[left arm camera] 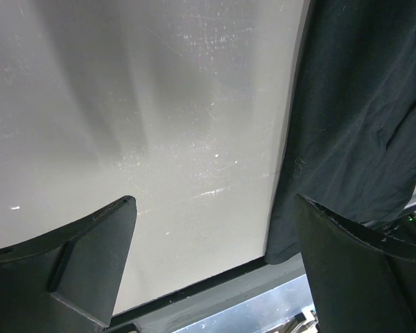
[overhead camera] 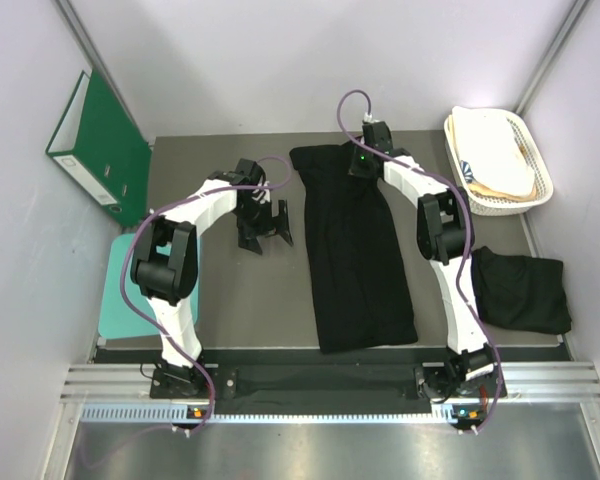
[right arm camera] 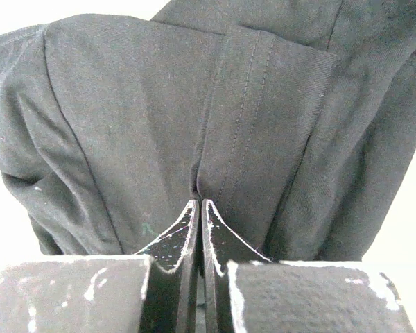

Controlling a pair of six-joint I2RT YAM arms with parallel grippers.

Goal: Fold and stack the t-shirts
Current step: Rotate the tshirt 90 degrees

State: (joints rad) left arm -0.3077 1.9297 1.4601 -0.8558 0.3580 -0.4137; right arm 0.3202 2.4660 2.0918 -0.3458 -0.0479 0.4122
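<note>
The right gripper is clenched, its jaws pressed together on a pinch of cloth at the far end of the long t-shirt. That shirt lies as a narrow strip down the middle of the table, from far edge to near edge. The left gripper is released, jaws wide, over the table just left of the strip. A second t-shirt lies folded by the right edge.

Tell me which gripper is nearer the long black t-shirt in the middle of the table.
Right. The right gripper is shut on cloth at the far end of the long t-shirt; the left gripper hangs open beside its left edge, apart from it.
</note>
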